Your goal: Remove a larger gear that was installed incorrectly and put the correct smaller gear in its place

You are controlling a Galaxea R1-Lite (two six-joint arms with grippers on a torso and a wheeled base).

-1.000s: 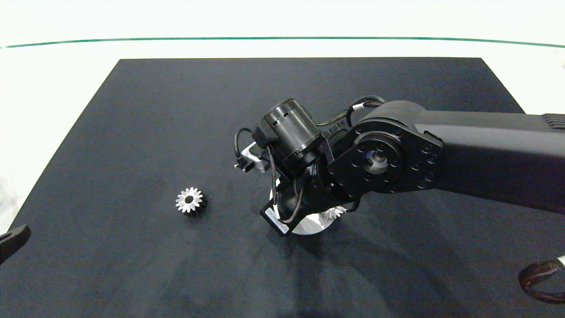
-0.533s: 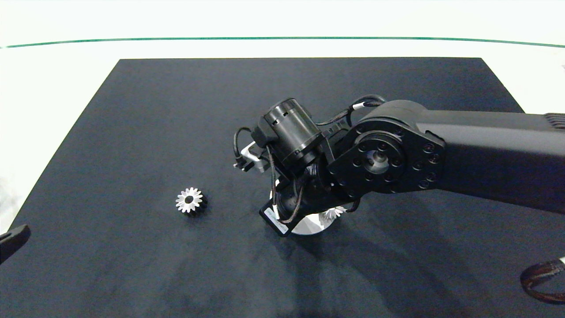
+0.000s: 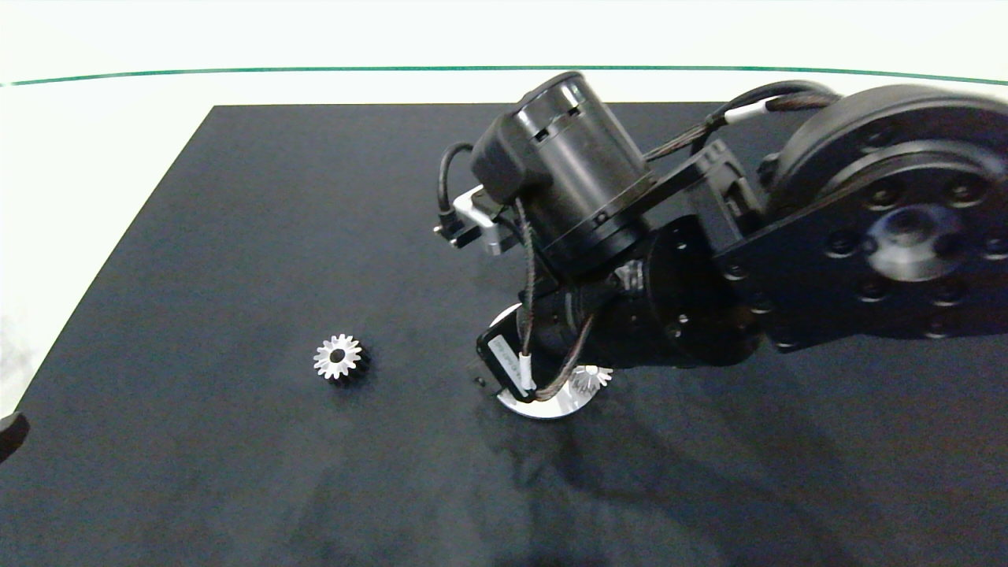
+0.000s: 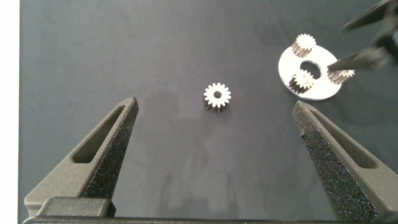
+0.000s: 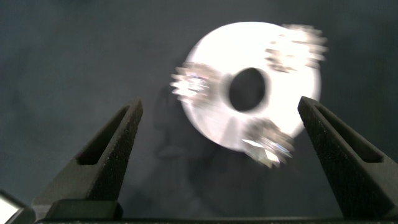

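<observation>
Head view shows the right arm has risen off the round plate (image 3: 543, 405) since a second ago. Its right gripper (image 5: 224, 155) hangs above, fingers spread wide and empty, three small gears seated on the plate. The larger gear (image 3: 339, 357) lies apart on the mat, so the swap looks finished. Left gripper (image 4: 214, 146) idles wide open, holding nothing.
</observation>
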